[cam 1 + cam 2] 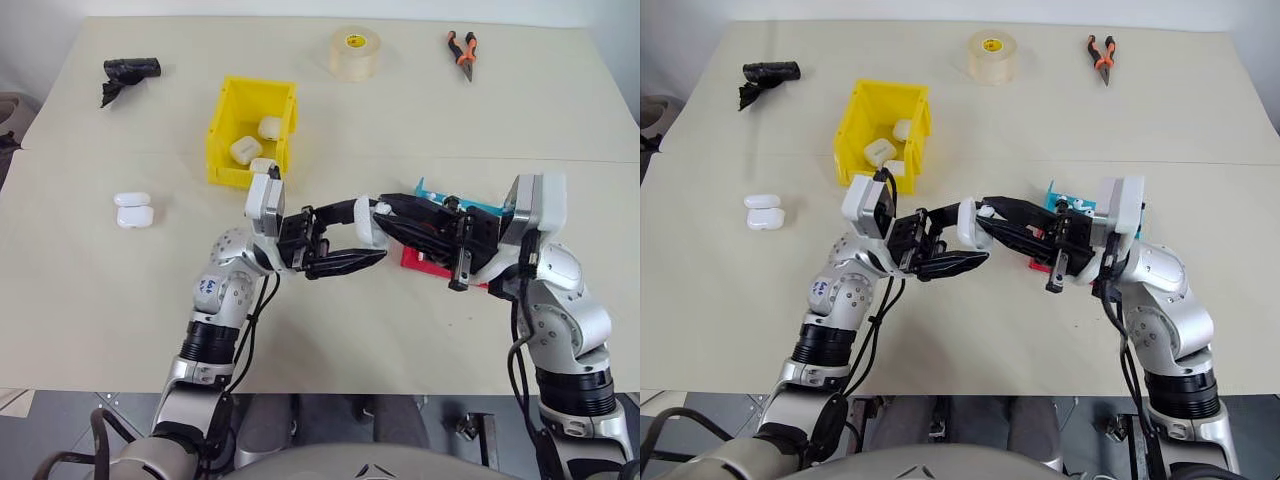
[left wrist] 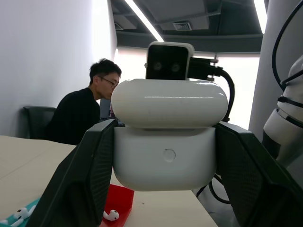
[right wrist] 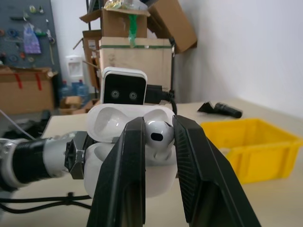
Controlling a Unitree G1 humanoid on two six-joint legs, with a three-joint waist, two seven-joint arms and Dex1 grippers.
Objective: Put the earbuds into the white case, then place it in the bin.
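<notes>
Surface: pale tabletop (image 1: pixel 400 110).
Left claw (image 1: pixel 372 243): clamps the white case (image 1: pixel 366 222), lid up.
Right claw (image 3: pixel 158 137): pinches an earbud (image 3: pixel 158 134) just over the case's open mouth.

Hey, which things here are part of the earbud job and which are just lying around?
Job: case in left gripper; earbud in right gripper; yellow bin; red tray; teal tray.
Lying about: tape roll; pliers; black bundle.
</notes>
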